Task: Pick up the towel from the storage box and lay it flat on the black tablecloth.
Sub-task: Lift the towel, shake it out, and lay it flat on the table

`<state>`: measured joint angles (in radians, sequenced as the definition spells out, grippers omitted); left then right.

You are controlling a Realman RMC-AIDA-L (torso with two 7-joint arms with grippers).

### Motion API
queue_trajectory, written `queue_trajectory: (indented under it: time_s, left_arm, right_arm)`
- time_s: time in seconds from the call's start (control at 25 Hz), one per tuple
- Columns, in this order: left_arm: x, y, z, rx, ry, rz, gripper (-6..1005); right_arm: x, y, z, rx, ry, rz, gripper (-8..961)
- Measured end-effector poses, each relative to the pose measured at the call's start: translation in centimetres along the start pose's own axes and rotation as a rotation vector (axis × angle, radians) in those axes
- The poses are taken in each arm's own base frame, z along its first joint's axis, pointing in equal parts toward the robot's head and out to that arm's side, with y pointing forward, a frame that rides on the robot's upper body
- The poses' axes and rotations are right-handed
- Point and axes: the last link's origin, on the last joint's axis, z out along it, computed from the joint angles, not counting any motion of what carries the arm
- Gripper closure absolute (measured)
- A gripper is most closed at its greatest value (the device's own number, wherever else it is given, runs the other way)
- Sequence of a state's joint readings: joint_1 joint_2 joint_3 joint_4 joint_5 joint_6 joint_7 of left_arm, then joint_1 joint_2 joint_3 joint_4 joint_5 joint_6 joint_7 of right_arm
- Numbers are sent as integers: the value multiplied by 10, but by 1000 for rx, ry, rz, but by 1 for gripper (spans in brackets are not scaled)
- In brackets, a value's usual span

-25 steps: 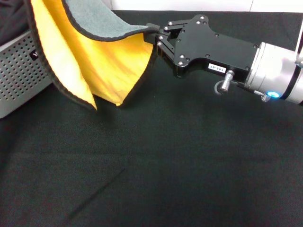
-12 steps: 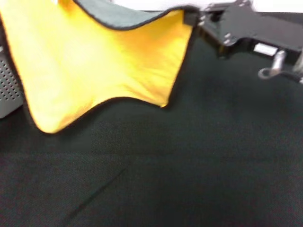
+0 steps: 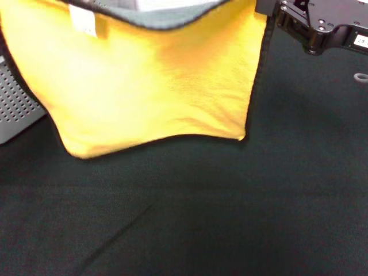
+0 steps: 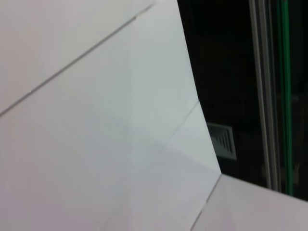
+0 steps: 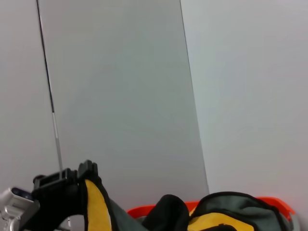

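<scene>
The towel (image 3: 155, 80) hangs spread out above the black tablecloth (image 3: 201, 213), yellow face toward me, grey face folded over along its top edge, with a white label (image 3: 83, 22) near its top left. My right gripper (image 3: 269, 10) is shut on the towel's top right corner. The towel's top left corner runs out of the head view. In the right wrist view a black gripper (image 5: 79, 185), my left one, grips the towel (image 5: 211, 219) at the far corner. The storage box (image 3: 14, 109) stands at the left, partly hidden behind the towel.
The tablecloth covers the whole table in front of and below the towel, with a faint crease (image 3: 115, 236) at the front left. An orange-red rim (image 5: 144, 211) shows behind the towel in the right wrist view. The left wrist view shows white panels and a dark opening.
The towel has been pulled up and stretched wide, from a folded drape to a broad yellow sheet. My right gripper has moved right and toward the far edge with its corner.
</scene>
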<state>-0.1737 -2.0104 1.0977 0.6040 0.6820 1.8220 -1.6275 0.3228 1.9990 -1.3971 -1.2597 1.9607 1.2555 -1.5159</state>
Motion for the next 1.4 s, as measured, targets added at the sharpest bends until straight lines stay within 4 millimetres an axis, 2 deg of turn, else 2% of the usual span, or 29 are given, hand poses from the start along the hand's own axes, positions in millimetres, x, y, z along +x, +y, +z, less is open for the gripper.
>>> queue_trajectory:
  time_s: [0.36, 0.64, 0.92, 1.4]
  left_arm:
    - [-1, 2, 2, -25, -26, 3, 893]
    - [0, 4, 3, -39, -14, 6, 891]
    - [-4, 4, 9, -59, -16, -1, 889]
    - [-10, 3, 14, -73, -58, -4, 885]
  right_arm:
    - [0, -2, -2, 3, 4, 55, 946]
    - [6, -12, -10, 38, 3, 150, 945]
    - [11, -19, -7, 43, -4, 237, 945]
    - [11, -29, -13, -12, -80, 363, 944]
